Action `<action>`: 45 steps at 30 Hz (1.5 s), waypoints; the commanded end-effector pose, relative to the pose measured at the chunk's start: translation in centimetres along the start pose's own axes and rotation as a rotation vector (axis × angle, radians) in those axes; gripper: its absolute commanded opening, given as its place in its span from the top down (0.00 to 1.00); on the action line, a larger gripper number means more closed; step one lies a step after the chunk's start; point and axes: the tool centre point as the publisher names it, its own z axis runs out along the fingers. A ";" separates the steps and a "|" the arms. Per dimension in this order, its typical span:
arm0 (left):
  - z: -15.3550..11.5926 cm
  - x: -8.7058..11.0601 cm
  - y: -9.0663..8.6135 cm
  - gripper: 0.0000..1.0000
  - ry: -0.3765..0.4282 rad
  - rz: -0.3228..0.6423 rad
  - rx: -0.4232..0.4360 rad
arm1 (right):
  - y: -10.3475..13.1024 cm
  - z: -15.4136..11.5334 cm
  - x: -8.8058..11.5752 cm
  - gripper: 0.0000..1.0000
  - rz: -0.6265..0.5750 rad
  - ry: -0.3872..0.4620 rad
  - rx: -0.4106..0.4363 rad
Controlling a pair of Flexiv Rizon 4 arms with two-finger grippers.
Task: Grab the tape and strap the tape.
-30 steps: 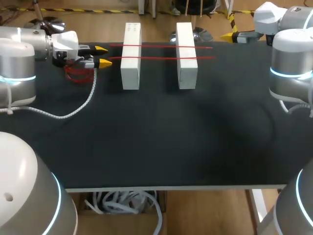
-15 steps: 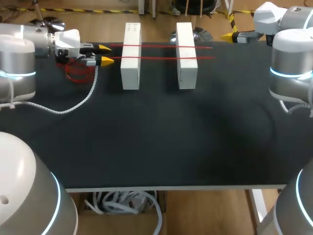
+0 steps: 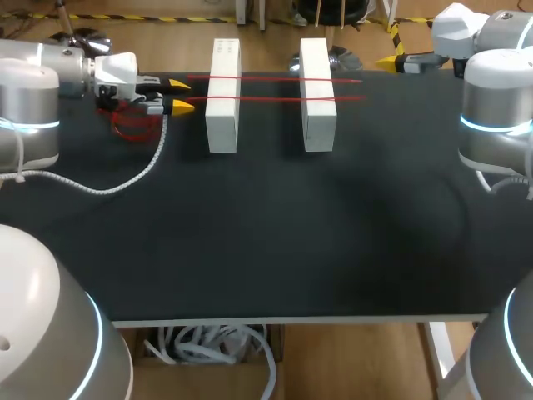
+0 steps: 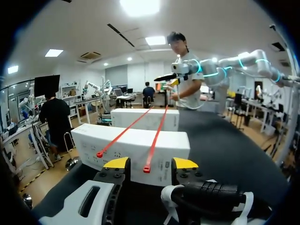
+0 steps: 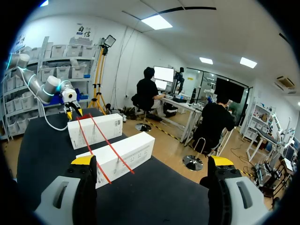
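Hovering level beside tape [image 3: 275, 79] ends: left arm [image 3: 29, 92], jaws released; right arm [image 3: 495, 100] opposite, jaws released.

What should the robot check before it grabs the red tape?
1. Two red tape strips lying across both white boxes: ok.
2. Left end effector open and empty: ok.
3. A strip end just ahead, between its fingers: ok.
4. Right end effector open and empty: ok.
5. Right end effector at the strips' other ends: not ok, it is apart from them.
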 end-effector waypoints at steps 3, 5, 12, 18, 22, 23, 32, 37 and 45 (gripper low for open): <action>0.6 -0.5 0.4 0.66 0.013 -0.007 0.009 | 0.0 0.0 0.0 0.00 0.000 0.001 -0.002; 0.8 -0.5 0.5 0.66 0.020 -0.014 0.010 | 0.0 0.0 0.0 0.00 0.000 0.001 -0.002; 0.8 -1.4 0.6 0.67 0.013 -0.020 0.008 | 0.0 0.0 0.0 0.00 0.000 0.001 -0.002; 0.9 -1.4 0.6 0.71 0.034 -0.022 0.012 | 0.0 0.0 0.0 0.00 0.000 0.001 -0.002; 0.9 -1.3 0.4 0.74 0.041 -0.021 0.015 | 0.0 0.0 0.0 0.00 0.000 0.001 -0.002; 0.8 -1.3 0.4 0.75 0.042 -0.021 0.016 | 0.0 0.0 0.0 0.00 0.000 0.001 -0.002; 0.2 -2.1 0.8 0.78 0.030 -0.022 0.010 | 0.0 0.0 0.0 0.00 0.000 0.001 -0.002; -0.1 -2.2 0.9 0.76 0.027 -0.021 0.008 | 0.0 0.0 0.0 0.00 0.000 0.001 -0.002; -0.4 -2.1 0.8 0.80 0.024 -0.022 0.018 | 0.0 0.0 0.0 0.00 0.000 0.001 -0.002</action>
